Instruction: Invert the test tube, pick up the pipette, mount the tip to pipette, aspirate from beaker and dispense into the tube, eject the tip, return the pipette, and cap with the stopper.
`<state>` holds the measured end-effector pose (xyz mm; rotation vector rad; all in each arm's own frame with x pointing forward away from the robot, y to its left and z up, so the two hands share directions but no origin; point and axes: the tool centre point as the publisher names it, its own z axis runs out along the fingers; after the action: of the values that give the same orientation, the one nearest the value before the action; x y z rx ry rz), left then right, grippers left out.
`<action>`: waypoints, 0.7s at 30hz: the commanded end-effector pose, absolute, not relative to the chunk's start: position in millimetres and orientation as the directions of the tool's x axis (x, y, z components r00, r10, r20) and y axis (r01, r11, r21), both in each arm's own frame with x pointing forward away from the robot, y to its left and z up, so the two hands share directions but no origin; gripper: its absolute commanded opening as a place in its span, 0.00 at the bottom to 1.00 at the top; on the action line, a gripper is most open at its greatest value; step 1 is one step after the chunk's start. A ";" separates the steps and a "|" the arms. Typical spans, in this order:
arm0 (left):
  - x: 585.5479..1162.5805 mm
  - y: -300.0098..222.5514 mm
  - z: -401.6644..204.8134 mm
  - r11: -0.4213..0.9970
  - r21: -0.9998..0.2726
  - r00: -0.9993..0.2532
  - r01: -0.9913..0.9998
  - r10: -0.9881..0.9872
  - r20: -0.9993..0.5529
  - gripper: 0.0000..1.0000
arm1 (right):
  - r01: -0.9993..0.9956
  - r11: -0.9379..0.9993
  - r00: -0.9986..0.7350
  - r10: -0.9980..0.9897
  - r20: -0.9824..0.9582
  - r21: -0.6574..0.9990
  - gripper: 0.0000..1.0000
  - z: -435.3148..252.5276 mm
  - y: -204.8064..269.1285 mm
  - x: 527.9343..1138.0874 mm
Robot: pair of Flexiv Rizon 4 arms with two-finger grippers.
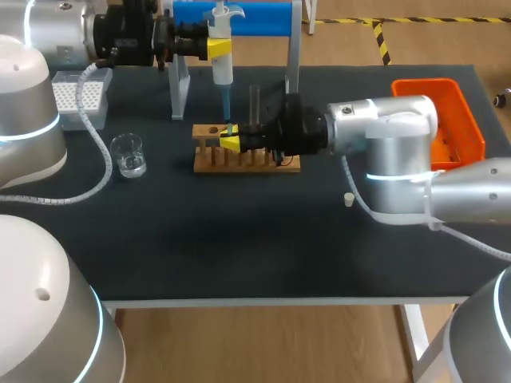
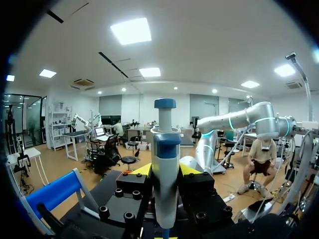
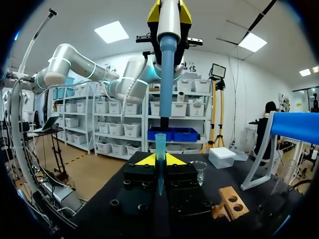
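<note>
My left gripper (image 1: 219, 48) is clamped on the pipette (image 1: 222, 76), holding it upright over the back of the table, just in front of the blue stand (image 1: 231, 16). In the left wrist view the pipette's body stands straight between the two yellow fingers (image 2: 142, 170), its blue plunger cap above them. My right gripper (image 1: 230, 142) reaches in from the right, low over the wooden rack (image 1: 209, 162), and is closed on the tip (image 3: 160, 149), which the right wrist view shows standing upright between its yellow fingers, narrow end down. The pipette's blue shaft hangs directly over that tip, with its dark nozzle right at the tip's open mouth — I cannot tell whether it is seated or just short of touching. The test tube (image 1: 255, 104) stands upright in the rack, just behind my right gripper and beside the pipette's shaft. The beaker (image 1: 128, 154) sits on the dark table (image 1: 239, 239) well to the left of the rack, apart from both grippers, and the tip box (image 1: 80, 96) lies behind it near the left edge. The small white stopper (image 1: 349, 199) rests on the table under my right arm, and the orange bin (image 1: 447, 112) stands at the far right.
</note>
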<state>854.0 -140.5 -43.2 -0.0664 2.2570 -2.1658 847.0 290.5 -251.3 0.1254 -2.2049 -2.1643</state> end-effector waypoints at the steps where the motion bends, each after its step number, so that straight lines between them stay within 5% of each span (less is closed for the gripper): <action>1: 853.4 -140.4 -43.3 0.040 -0.999 -0.999 -0.020 -0.041 0.019 0.00 | -0.021 0.019 -0.996 -0.092 -0.019 1.000 0.00 -252.6 293.1 849.0; 21: 853.4 -140.4 -43.3 0.040 -0.999 -0.999 -0.020 -0.041 0.019 0.00 | -0.021 -0.007 -0.996 -0.086 -0.021 1.000 0.00 -246.4 296.6 849.0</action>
<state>854.0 -140.5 -43.2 -0.0664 2.2570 -2.1657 849.9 297.3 -246.2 0.1196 -2.1829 -2.1868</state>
